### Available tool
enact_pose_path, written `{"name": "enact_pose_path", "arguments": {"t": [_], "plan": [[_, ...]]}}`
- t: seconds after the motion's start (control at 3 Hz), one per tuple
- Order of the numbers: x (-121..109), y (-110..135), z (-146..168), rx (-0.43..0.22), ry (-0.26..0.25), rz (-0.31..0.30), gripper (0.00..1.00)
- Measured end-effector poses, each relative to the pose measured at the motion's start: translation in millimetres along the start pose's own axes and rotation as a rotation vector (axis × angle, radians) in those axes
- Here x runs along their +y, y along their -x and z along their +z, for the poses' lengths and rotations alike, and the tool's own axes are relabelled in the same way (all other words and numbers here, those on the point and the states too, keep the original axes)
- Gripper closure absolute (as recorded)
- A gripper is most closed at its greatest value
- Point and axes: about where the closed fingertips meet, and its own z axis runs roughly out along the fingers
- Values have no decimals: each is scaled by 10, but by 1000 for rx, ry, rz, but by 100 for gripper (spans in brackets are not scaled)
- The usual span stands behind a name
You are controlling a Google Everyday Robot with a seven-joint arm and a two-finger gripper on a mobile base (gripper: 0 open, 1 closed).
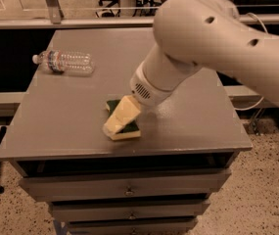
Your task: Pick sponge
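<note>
The sponge (129, 129) lies on the grey table (56, 126) near its front edge, at the middle; its dark green top and pale yellow foam layer show only in part. My gripper (114, 126), with pale yellow foam pads, reaches down from the upper right and sits right over the sponge, covering most of its top. My big white arm (202, 38) fills the upper right of the camera view.
A clear plastic water bottle (65, 61) lies on its side at the table's back left. Drawers (129, 190) sit under the tabletop. Chair bases and a rail stand behind the table. The arm hides the table's back right.
</note>
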Motion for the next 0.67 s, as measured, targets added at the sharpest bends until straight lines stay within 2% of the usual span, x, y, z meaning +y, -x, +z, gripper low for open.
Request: {"name": "enact_pose_path", "arguments": {"t": [0.33, 0.67], "plan": [[154, 119, 217, -17, 4, 77, 0], [230, 153, 360, -28, -5, 113, 15]]}}
